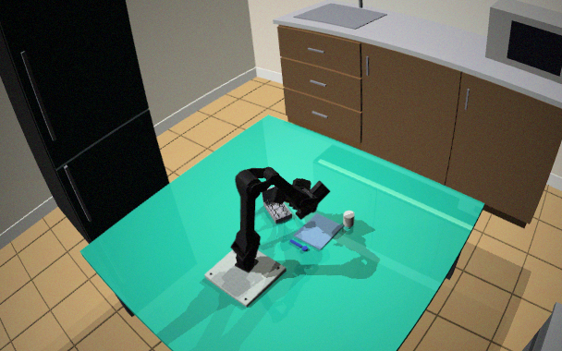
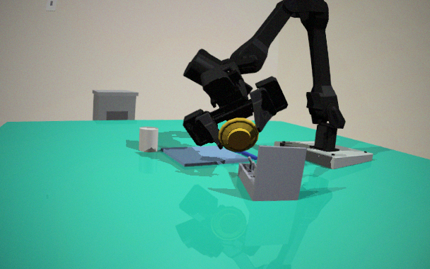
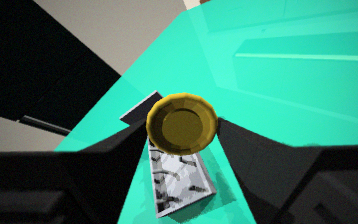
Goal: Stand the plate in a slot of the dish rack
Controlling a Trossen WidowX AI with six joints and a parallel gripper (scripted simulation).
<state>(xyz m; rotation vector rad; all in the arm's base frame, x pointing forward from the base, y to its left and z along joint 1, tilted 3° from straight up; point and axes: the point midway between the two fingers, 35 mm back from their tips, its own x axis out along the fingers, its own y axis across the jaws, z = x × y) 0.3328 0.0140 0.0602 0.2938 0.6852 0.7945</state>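
Observation:
The yellow round plate (image 2: 239,136) (image 3: 182,125) is held by its rim between the fingers of my gripper (image 2: 240,139) (image 3: 181,122), which is shut on it. The plate is steeply tilted, close to upright, its underside towards the exterior camera. It hangs above the table; in the top view the arm hides it. The dish rack (image 1: 278,211) (image 2: 279,173) (image 3: 181,172) is a pale grey box with rails inside and a tall wall at one end. In the wrist view it lies beyond the plate, which covers part of it. Its slots are partly hidden.
A flat blue board (image 1: 319,231) (image 2: 201,156) lies beside the rack, with a blue spoon-like utensil (image 1: 299,245) (image 2: 248,155) at its edge. A whitish cylinder (image 1: 348,219) (image 2: 148,139) stands at the board's far side. The arm's base plate (image 1: 245,288) (image 2: 348,161) is on the table.

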